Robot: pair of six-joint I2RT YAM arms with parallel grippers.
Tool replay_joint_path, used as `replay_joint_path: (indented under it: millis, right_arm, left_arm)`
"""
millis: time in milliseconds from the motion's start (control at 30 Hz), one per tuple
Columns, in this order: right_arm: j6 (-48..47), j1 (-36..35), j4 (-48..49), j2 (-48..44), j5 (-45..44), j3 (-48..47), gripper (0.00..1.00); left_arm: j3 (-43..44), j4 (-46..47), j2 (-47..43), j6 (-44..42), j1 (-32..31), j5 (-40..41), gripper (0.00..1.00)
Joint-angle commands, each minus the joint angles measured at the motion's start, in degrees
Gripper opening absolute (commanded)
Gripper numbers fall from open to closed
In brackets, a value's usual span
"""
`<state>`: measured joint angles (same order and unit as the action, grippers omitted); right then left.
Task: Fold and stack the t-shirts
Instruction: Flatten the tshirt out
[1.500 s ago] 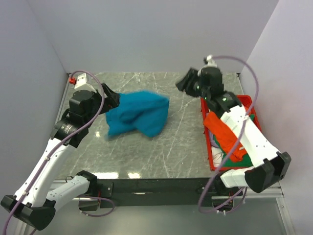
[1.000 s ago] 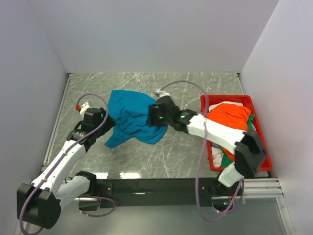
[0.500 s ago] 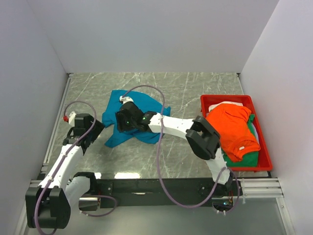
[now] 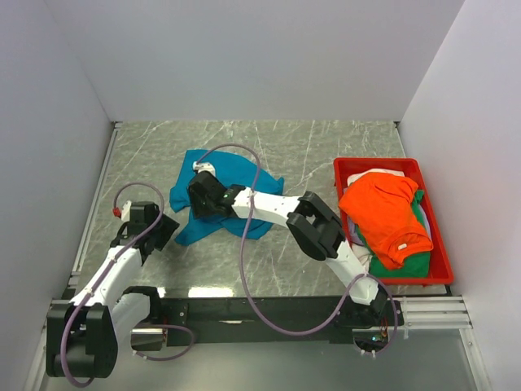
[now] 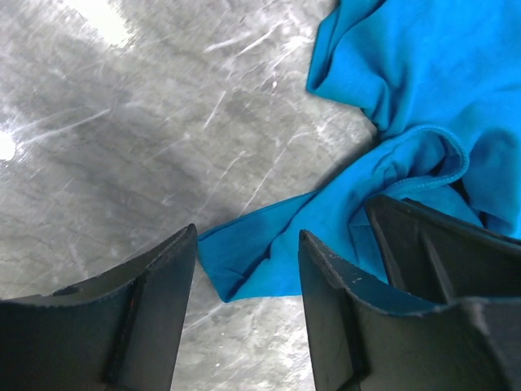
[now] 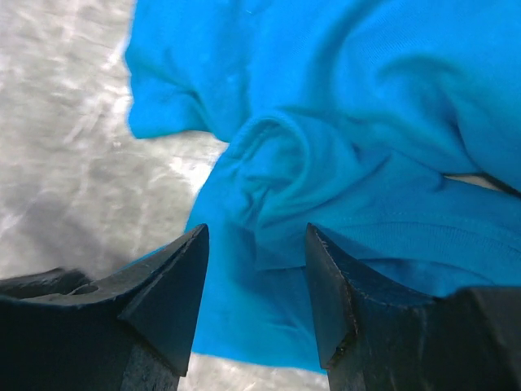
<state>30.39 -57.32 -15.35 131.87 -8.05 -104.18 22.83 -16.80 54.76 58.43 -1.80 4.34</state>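
The teal-blue t-shirt [image 4: 232,167] lies crumpled on the marble table, left of centre. My right arm stretches across the table, and my right gripper [image 4: 198,204] hangs open just above the shirt's folds [image 6: 326,138], with cloth under both fingertips [image 6: 195,244]. My left gripper [image 4: 167,230] stands open at the shirt's near-left corner [image 5: 252,261]; that corner lies on the table between its fingertips [image 5: 187,244]. The orange t-shirt [image 4: 383,208] is draped over a green one [image 4: 415,265] and a white one [image 4: 362,175] in the bin.
The red plastic bin [image 4: 378,161] stands at the table's right edge. Grey walls close in the left, back and right. The right arm's cable [image 4: 244,244] loops over the blue shirt. A dark gripper part [image 5: 431,236] shows on the cloth just beyond my left fingers.
The right arm swung from the bin across to the blue shirt and settled over it. The left gripper drew back toward the near-left corner, and its jaws narrowed.
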Motion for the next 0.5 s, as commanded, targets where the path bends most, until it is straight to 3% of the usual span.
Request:
replay_joint_path:
  millis: [0,200,267,333,467]
  right_arm:
    - [0.28,0.19,-1.34,1.37,-2.49,-3.57,0.58]
    - [0.63,0.63,-2.22,1.99,-4.51,-4.63,0.51]
    - [1.25,0.98,-2.05,0.93,-5.04,-3.14,0.40]
    - [1.69,1.86,-1.44,-0.64,-5.13,-1.39,0.22]
    - [1.51,3.09,-1.26,-3.64,-5.57,0.91,0.00]
  left_arm:
    - [-0.94,1.59,-1.15,1.42,0.22,0.23,0.58]
    - [-2.53,3.25,-0.19,1.77,0.22,-0.21,0.54]
    - [-3.05,3.96,0.87,1.77,0.05,-1.00,0.52]
    - [-3.23,4.93,1.92,1.94,-0.48,-1.09,0.50]
    - [-3.14,5.98,3.51,2.30,-2.32,-0.39,0.48]
